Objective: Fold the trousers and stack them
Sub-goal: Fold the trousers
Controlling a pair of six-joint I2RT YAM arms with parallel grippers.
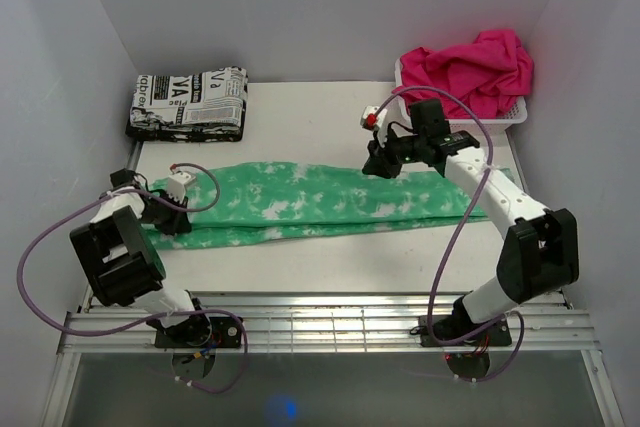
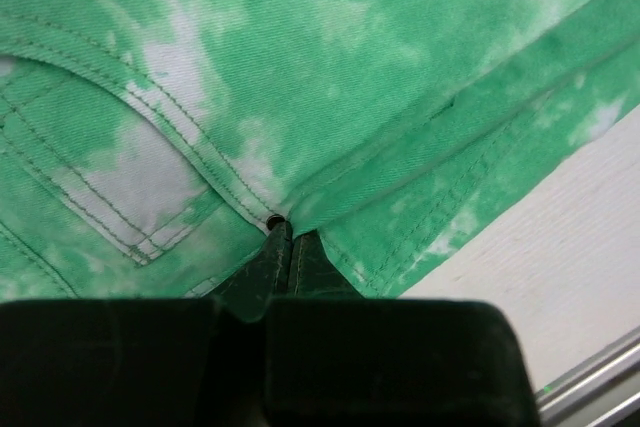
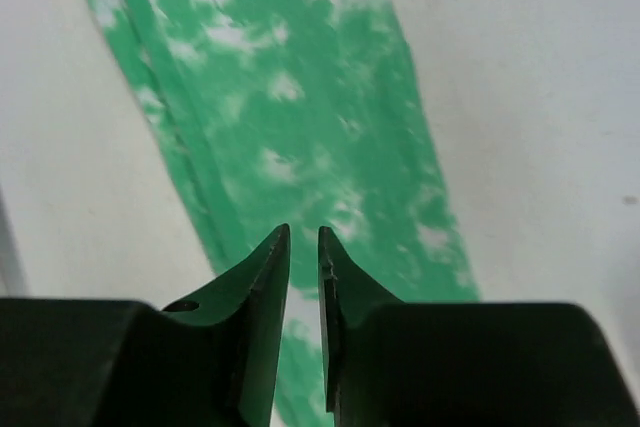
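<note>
The trousers (image 1: 300, 202) are mint green with white blotches and lie stretched flat, left to right, across the white table (image 1: 320, 112). My left gripper (image 1: 168, 212) is low at their left end. In the left wrist view its jaws are closed (image 2: 290, 232), pinching the cloth (image 2: 350, 67) by a pocket corner seam and rivet. My right gripper (image 1: 380, 162) hangs above the right half of the trousers. In the right wrist view its jaws (image 3: 303, 232) stand a narrow gap apart with nothing between them, and the trouser leg (image 3: 300, 127) lies below.
A folded black-and-white newsprint cloth (image 1: 190, 102) lies at the back left. A hot-pink cloth (image 1: 470, 67) is heaped in a white basket (image 1: 500, 117) at the back right. White walls close in three sides. A metal rail (image 1: 330, 322) runs along the near edge.
</note>
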